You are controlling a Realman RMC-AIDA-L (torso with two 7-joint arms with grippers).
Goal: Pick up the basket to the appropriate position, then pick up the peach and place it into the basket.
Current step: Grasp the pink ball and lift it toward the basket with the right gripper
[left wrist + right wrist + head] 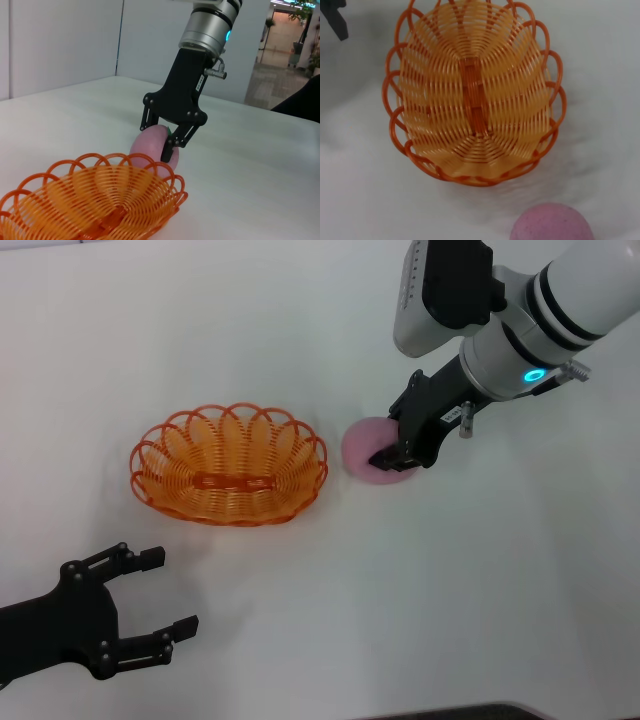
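nearest the robot, the left gripper (160, 600) hangs low over the white table (480, 600) at the near left corner, its black fingers spread apart with nothing between them. it sits well apart from everything else.

farther out, left of centre, the basket (229, 464) stands upright on the table, an orange oval of woven wire with a looped scalloped rim. nothing lies inside it; the ribbed floor shows clear through in the right wrist view.

just beside the basket's right end, not touching it, the peach (365, 445) rests on the table, a round pink ball. the right gripper (395, 458) reaches down onto it from the far right, its black fingers set on either side of the fruit. in the left wrist view the fingers (167, 150) close against the pink skin, so the gripper is clamped around the peach, which sits at table level.
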